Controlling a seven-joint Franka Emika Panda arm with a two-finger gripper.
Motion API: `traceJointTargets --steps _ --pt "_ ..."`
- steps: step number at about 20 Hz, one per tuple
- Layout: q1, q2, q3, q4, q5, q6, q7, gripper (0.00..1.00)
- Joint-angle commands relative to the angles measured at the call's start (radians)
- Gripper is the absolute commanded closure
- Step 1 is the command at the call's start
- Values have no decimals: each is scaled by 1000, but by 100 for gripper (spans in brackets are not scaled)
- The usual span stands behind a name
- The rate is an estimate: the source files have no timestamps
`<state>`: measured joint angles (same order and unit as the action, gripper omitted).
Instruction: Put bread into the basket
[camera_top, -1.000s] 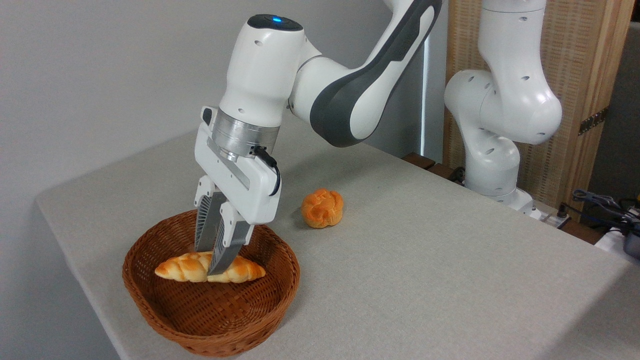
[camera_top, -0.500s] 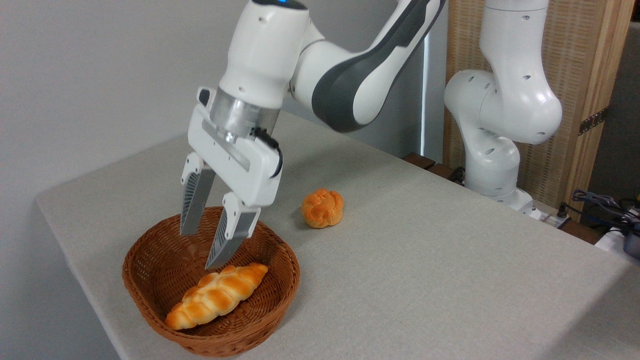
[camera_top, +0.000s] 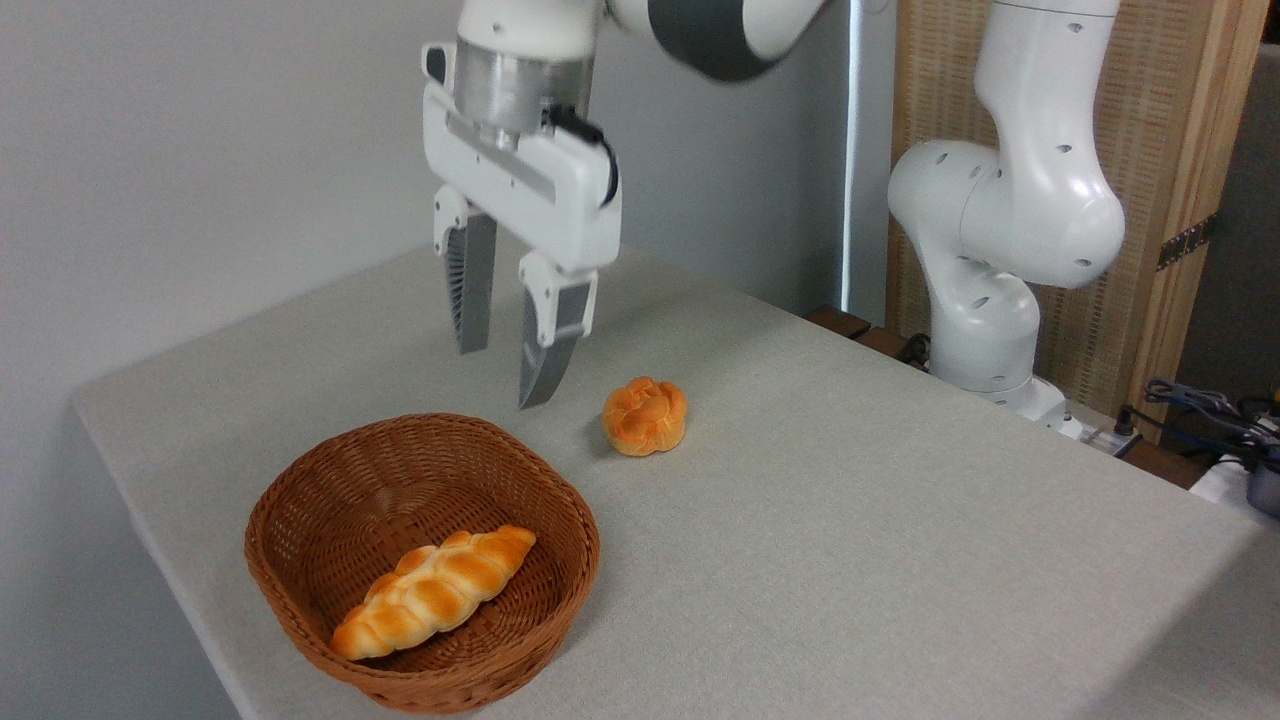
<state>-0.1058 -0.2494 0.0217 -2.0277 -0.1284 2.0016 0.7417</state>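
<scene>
- Pale grey wall stands behind a light beige cloth-covered surface (camera_top: 850, 540), with a woven wooden screen at the far right behind the white arm's base.
- Below the gripper and to its left sits the wicker basket (camera_top: 300, 480), oval and brown with a thick braided rim.
- Inside it, lower still and slightly left of the fingertips, lies the braided loaf (camera_top: 435, 592), resting diagonally on the basket floor with one tapered end near the front wall.
- One second ago the fingers were closed on this loaf down inside the basket; half a second ago they had parted and the loaf had dropped free and turned to its present slant.
- Now the gripper (camera_top: 505, 378) has risen well clear of the rim and moved right; its jaws stand wide apart and hold nothing.
- Just right of the fingertips, and lower, a small round knotted bun (camera_top: 645, 416) sits on the surface outside the basket, unmoved across the three views.
- Judged from this, the placing looks complete: the loaf is released, settled and contained, and only the arm's withdrawal seems to remain.
</scene>
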Motion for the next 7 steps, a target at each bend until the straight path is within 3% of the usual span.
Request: traceJointTargets --steps 1,4,7 --pt "-3 15 6 58 29 -101 -131 0" --pt "-5 10 -2 75 119 -174 -160 0" --pt "-5 8 -5 102 138 -188 -157 0"
